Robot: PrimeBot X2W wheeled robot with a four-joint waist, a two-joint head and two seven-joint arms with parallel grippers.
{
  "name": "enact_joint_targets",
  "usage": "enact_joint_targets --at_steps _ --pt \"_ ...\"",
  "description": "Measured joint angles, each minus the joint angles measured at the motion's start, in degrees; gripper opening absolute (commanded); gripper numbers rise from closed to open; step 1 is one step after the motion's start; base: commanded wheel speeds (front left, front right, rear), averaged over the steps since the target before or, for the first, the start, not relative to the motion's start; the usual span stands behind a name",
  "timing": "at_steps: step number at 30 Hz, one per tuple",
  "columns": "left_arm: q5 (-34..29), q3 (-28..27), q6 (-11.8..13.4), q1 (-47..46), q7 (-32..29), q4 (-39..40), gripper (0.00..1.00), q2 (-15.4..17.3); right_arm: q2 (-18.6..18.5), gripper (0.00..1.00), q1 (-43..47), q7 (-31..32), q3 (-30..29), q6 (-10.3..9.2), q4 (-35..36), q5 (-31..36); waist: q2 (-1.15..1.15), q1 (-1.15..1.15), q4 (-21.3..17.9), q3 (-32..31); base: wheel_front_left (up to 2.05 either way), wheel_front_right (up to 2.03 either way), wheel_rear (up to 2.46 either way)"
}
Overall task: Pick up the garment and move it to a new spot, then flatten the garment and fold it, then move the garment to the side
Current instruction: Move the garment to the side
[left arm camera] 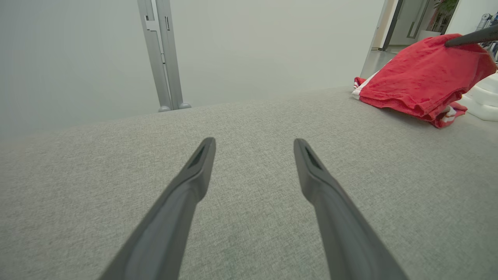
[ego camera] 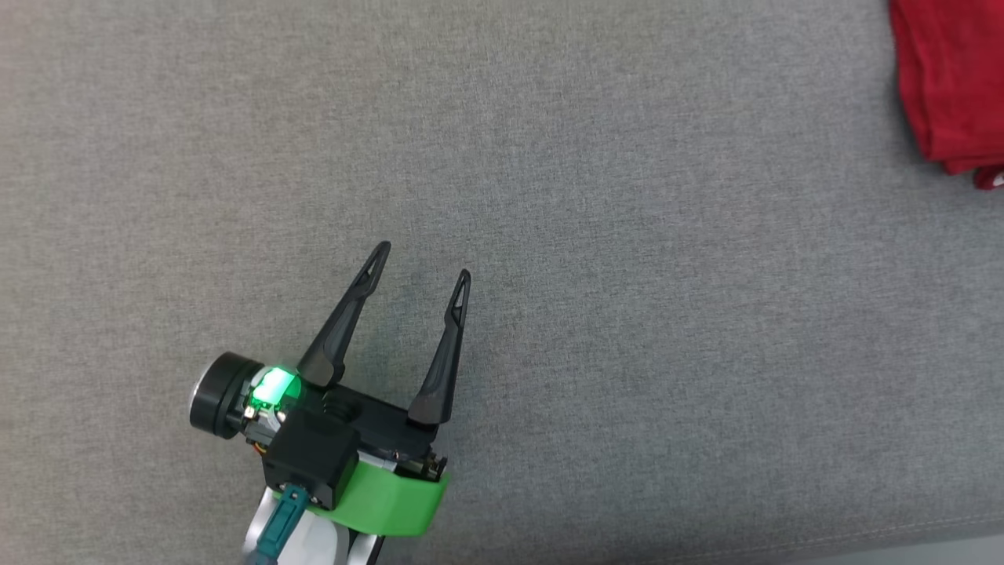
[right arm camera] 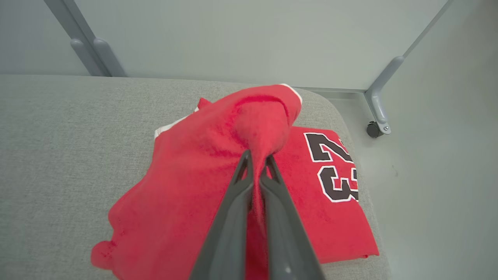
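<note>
- My left gripper (ego camera: 424, 260) is at the near left of the grey cushion (ego camera: 627, 314). Its fingers point away from me and a little to the right.
- Its jaws are spread wide with only bare cushion fabric between them. The fingertips hang above the cushion.
- My right gripper (right arm camera: 257, 155) has its jaws pressed together, pinching a fold of the red garment (right arm camera: 186, 186). The cloth is drawn up into a peak at my fingertips.
- The rest of the garment lies loosely bunched on the far right end of the cushion, close to its rounded corner and well apart from my left gripper.
- A black number 23 (right arm camera: 332, 167) with a white outline faces up on the garment's right part. White trim shows along some of its edges.
- From my left wrist, the garment sits far to the right, with one dark finger of my right gripper reaching in at its top.
- Beyond the cushion's far edge stands a pale wall with a grey metal post (left arm camera: 161, 58).
- A small caster (right arm camera: 374, 129) rests on the pale floor just right of the cushion's corner.
</note>
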State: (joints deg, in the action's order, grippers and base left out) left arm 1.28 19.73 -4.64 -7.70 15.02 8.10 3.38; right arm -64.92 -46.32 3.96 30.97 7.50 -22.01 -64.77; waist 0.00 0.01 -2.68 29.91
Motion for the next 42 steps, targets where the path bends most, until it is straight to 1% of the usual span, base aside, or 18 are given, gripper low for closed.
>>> enact_joint_targets --at_steps 4,10,16,17,18,19,24,26,30,34,37,40,42 --pt "-0.32 0.00 -0.40 -1.08 0.00 0.47 1.00 0.16 -2.07 0.00 -0.67 1.33 -1.29 0.01 -0.96 0.94 0.00 0.00 0.00 2.05 0.00 0.00 0.00" --pt "-0.31 -0.16 -0.51 -1.34 0.01 0.76 1.00 0.16 -5.58 0.00 0.25 2.56 -2.23 0.02 -3.91 2.04 0.00 0.00 1.32 3.86 0.00 0.00 0.00" --pt "-0.29 -0.42 -0.89 -1.83 0.00 0.85 1.00 0.20 -5.55 0.00 1.14 2.85 -2.58 0.03 -7.55 2.94 0.00 0.00 2.48 5.20 0.00 0.00 0.00" --pt "-0.29 -0.42 -0.91 -1.89 0.00 0.85 1.00 0.20 -5.36 0.29 1.14 2.69 -2.67 0.03 -8.26 3.55 0.00 0.00 2.58 5.32 0.00 0.00 0.00" --pt "-0.29 -0.40 -0.96 -2.05 0.01 0.84 1.00 0.19 -5.11 0.75 1.10 2.13 -2.77 0.04 -9.25 4.94 0.00 0.00 2.72 5.42 0.00 0.00 0.00" --pt "-0.29 -0.36 -0.97 -2.21 0.00 0.82 1.00 0.19 -4.95 0.99 1.07 1.88 -2.77 0.04 -9.96 6.03 0.00 0.00 2.83 5.47 0.00 0.00 0.00" --pt "-0.10 -0.38 -1.00 -2.39 0.01 0.48 1.00 0.12 -3.09 1.00 -1.80 -3.16 -3.91 0.03 -16.02 15.94 0.00 0.00 3.01 4.80 0.00 0.00 0.00" --pt "-0.01 -0.41 -1.15 -2.36 0.00 0.18 1.00 0.09 -1.12 1.00 -2.96 -5.60 -3.90 0.04 -16.85 19.94 0.00 0.00 2.97 4.19 0.00 0.00 0.00" --pt "0.30 -0.46 -1.12 -1.91 0.01 -0.25 1.00 -0.01 4.61 1.00 -3.81 -9.82 -3.54 0.04 -17.86 25.82 0.00 0.00 2.84 2.22 0.00 0.00 0.00" --pt "1.31 -0.88 -0.23 -0.16 0.00 -1.15 1.00 -0.18 12.69 1.00 -1.93 -14.97 -2.46 0.04 -16.13 28.04 0.00 0.00 2.63 -0.57 0.00 0.00 0.00" --pt "2.16 -1.47 1.22 1.60 0.00 -1.97 1.00 -0.30 17.89 1.00 1.99 -17.56 -2.00 0.04 -14.93 30.28 0.00 -0.01 2.52 -3.11 0.00 0.00 0.00" --pt "3.90 -3.21 3.57 4.03 0.01 -3.42 1.00 -0.43 24.50 1.00 6.95 -18.72 -3.04 0.04 -13.90 33.53 0.00 -0.01 2.47 -6.02 0.00 0.00 0.00" --pt "6.10 -4.50 4.75 6.05 0.00 -5.35 1.00 -0.44 29.71 1.00 11.36 -18.79 -5.30 0.04 -11.60 35.76 0.00 -0.01 2.42 -8.30 0.00 0.00 0.00"
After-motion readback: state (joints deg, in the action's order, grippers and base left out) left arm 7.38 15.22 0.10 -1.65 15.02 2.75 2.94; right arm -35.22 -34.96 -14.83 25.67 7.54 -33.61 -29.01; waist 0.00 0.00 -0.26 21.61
